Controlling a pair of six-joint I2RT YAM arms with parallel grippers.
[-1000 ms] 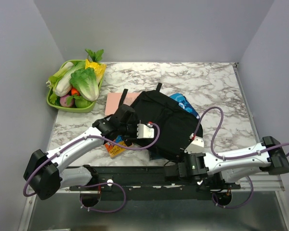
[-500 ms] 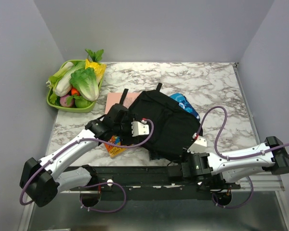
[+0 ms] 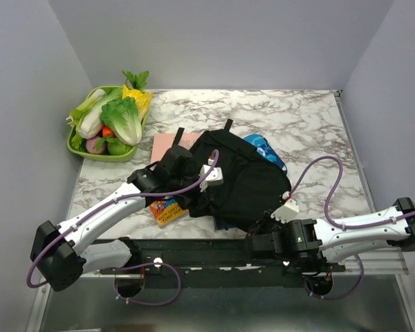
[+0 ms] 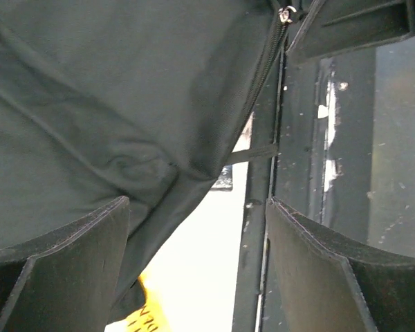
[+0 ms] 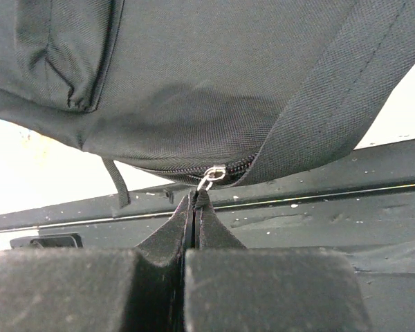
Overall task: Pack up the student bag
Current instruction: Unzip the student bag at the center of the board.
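My left fingers stand wide apart, holding nothing, close over the black backpack. My right fingers are pinched shut on its zipper pull. The backpack lies on the desk, at the near edge between both arms.

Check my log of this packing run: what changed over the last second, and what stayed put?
The left gripper opened wide, apparently releasing the floppy black fabric backpack, and turned slightly toward the far side. The right gripper, shut on the backpack's metal zip pull, drew back rightward. The green tray of vegetables and the pink sheet stayed put.
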